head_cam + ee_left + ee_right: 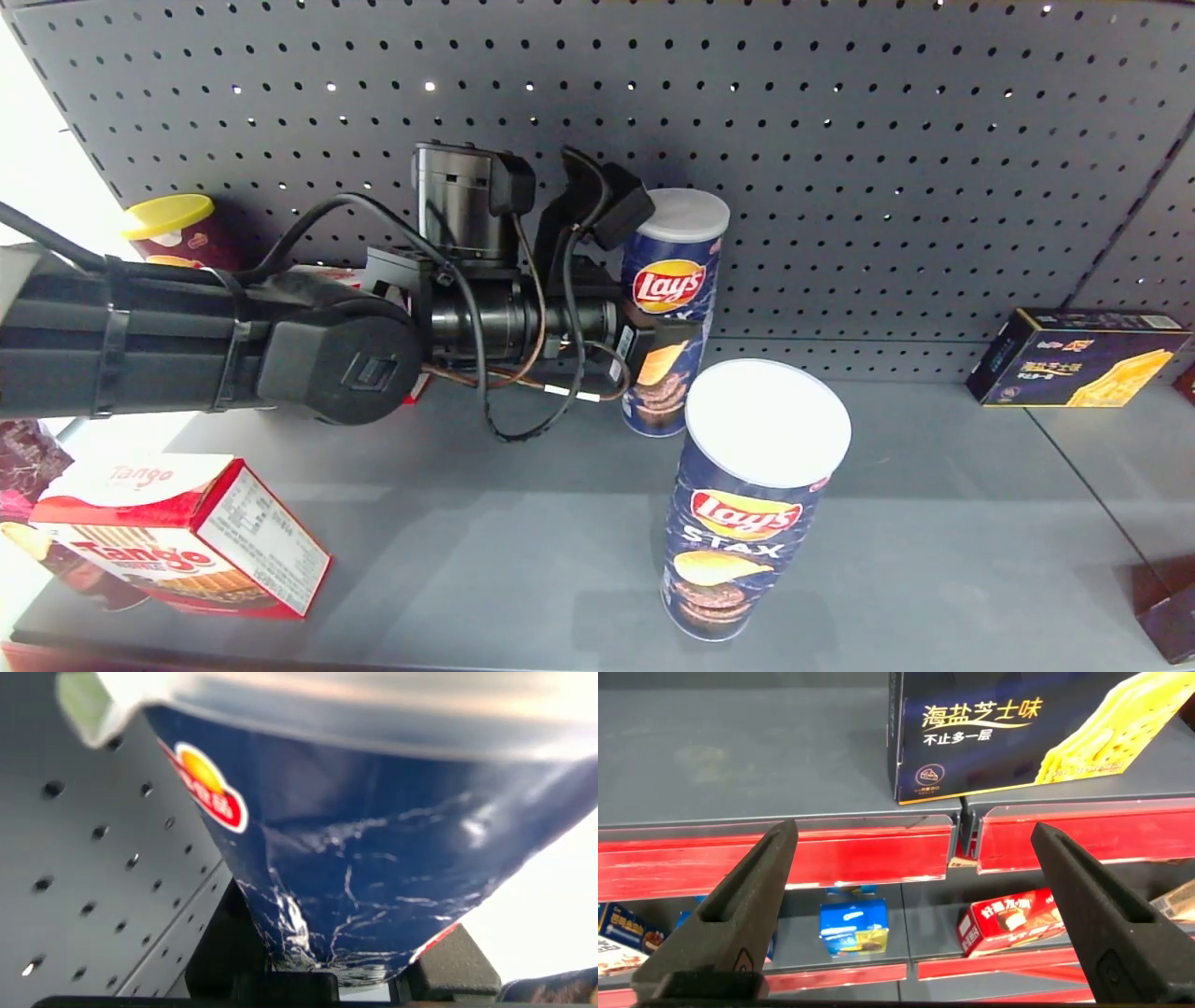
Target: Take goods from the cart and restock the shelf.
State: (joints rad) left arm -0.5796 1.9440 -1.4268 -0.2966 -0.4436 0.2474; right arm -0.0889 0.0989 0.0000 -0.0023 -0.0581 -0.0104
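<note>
— At twelve o'clock on the shelf (pixel 523 523), against the pegboard (pixel 840 140), your left tool (pixel 653 341) is clenched round the rear can (pixel 674 280). Why mid-height?
— A smooth cardboard tube held near its middle sits upright when you set it down. Its base looks close to the shelf, but I can't tell whether it touches.
— And the front can (pixel 747 523)?
— It stands at six o'clock from the rear one: the same glossy blue cylinder with a white plastic lid. You're filling a row back to front, I'd judge.
— Your right tool (pixel 915 924)?
— Released, with its black wedge-shaped fingers (pixel 738 924) spread, pointed toward the flat blue box (pixel 1008 728) at three o'clock.
</note>
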